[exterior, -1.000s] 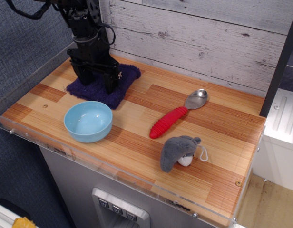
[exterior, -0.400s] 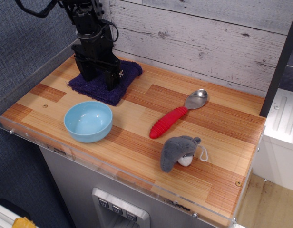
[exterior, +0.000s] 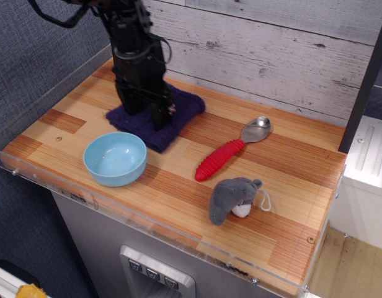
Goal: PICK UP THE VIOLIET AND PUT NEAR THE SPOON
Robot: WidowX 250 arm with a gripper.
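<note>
The violet terry towel [exterior: 186, 110] lies on the wooden table [exterior: 290, 186], at the back and left of the middle. My black gripper [exterior: 143, 112] stands upright over it. Its fingers [exterior: 160, 117] are down in the cloth and wide open. The towel looks to be dragging on the table. The spoon [exterior: 231, 151], with its red ribbed handle and shiny metal bowl, lies on a slant to the right of the towel, a short gap away.
A light blue bowl [exterior: 115, 158] sits just in front of the towel. A grey plush toy [exterior: 233, 197] lies in front of the spoon. A whitewashed plank wall [exterior: 271, 56] runs behind, and a clear plastic rim [exterior: 30, 177] edges the table.
My gripper has moved to the right and taken the towel with it. The towel is now closer to the spoon. The bowl, spoon and plush toy have not moved.
</note>
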